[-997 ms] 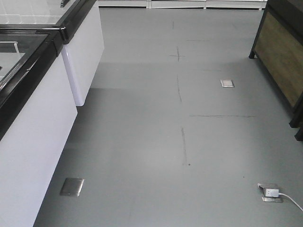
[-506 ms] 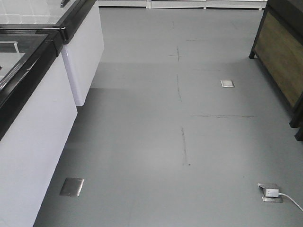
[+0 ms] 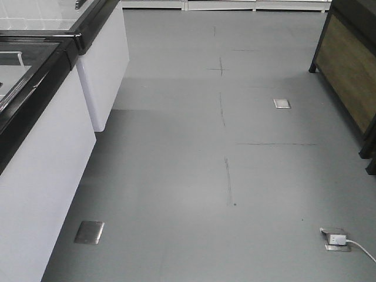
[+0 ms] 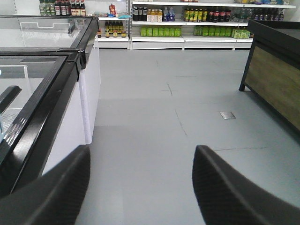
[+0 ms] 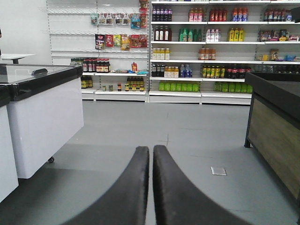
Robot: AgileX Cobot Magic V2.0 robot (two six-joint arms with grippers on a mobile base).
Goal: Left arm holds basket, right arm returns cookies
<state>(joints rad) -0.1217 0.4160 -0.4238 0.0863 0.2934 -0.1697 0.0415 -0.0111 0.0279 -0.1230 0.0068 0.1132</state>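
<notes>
The left gripper gapes wide and empty, the right gripper is pressed closed on nothing, drink shelves at 12 o'clock; where the basket and cookies are, I cannot tell.

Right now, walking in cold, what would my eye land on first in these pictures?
The far wall of shelves, packed with colourful bottles, stands out first in the right wrist view. Along the left stands a white chest freezer with a black-rimmed glass lid, beside the grey floor. At the bottom edges sit dark jaws: the left pair wide apart, the right pair closed together, both empty.
</notes>
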